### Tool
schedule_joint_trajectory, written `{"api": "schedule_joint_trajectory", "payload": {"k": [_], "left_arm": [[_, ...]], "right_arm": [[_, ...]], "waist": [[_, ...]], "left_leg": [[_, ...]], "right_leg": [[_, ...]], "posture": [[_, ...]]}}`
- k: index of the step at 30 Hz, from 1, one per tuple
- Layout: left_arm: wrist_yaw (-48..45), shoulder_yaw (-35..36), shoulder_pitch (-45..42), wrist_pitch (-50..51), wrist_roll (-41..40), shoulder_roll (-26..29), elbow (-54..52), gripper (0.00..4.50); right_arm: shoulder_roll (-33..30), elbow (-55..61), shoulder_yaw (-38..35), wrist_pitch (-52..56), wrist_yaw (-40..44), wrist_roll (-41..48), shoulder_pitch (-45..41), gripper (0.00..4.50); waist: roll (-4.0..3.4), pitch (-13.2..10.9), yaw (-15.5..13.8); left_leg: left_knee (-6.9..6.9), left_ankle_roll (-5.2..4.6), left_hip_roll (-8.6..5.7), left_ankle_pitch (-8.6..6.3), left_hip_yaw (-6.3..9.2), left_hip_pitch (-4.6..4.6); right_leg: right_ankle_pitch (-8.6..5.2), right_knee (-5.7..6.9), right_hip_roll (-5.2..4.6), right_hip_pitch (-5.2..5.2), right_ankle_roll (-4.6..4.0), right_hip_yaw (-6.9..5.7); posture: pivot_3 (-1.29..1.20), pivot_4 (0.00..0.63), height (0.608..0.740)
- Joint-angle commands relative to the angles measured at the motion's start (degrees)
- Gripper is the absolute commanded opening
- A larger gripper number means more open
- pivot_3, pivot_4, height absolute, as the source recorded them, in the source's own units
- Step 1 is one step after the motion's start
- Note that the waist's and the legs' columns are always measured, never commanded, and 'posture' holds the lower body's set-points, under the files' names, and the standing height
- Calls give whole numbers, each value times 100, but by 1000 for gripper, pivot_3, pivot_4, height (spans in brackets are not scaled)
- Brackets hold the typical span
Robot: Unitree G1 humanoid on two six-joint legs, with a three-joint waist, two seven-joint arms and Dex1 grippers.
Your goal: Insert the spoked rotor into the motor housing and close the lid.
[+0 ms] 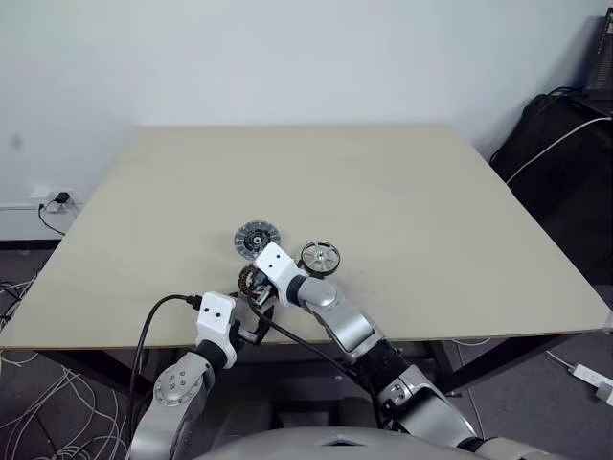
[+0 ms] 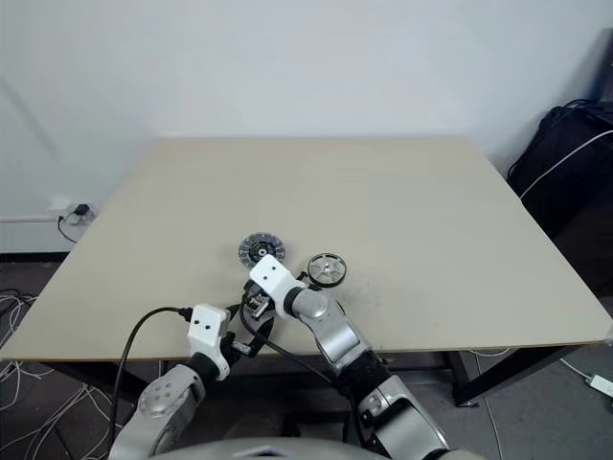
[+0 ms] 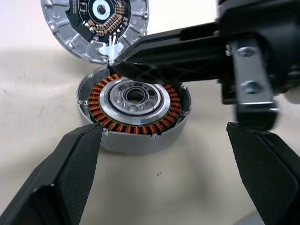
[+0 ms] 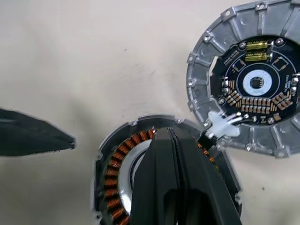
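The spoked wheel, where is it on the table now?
In the head views, the spoked wheel lies flat on the table near its front edge, just right of the ribbed grey lid and beside the right arm, apart from the motor housing.
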State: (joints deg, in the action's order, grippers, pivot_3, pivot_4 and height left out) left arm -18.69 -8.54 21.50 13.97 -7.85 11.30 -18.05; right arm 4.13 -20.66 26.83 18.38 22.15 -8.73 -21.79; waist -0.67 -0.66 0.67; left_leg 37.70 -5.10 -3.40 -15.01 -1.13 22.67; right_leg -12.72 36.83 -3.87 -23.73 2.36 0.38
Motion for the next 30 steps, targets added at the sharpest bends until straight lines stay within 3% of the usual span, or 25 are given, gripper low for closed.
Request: {"api": "schedule_joint_trajectory", "payload": {"k": [1,9,20,30], "left_arm": [[48,-10,-20,92,-45,-13,-407,4500],[14,46,-22,70,-60,7,-312,4500],[-42,28,57,-399,149,140,61,4500],[-44,78,154,-451,118,203,81,4500]], "right_arm": [[-38,-265,-77,-32,-113,-110,-140,16],[-184,-239,-45,243,-131,-237,-74,16],[162,728,-331,-336,285,536,36,16],[-249,-286,-34,370,-135,-255,-43,16]], "waist": [[-1,0,-1],[-7,1,-4],[-1,-15,12],[-7,-10,6]], "left_leg": [[0,0,0,0,0,0],[-3,5,-1,3,1,-4],[-16,8,1,4,8,-2],[-16,11,0,5,6,-4]], "right_leg": [[0,-1,0,0,0,0],[-1,3,-1,2,-1,-1],[2,0,5,-7,4,-1],[-7,2,1,-5,-12,-1]], "posture": [[0,0,740],[0,0,740],[0,0,740],[0,0,740]]}}
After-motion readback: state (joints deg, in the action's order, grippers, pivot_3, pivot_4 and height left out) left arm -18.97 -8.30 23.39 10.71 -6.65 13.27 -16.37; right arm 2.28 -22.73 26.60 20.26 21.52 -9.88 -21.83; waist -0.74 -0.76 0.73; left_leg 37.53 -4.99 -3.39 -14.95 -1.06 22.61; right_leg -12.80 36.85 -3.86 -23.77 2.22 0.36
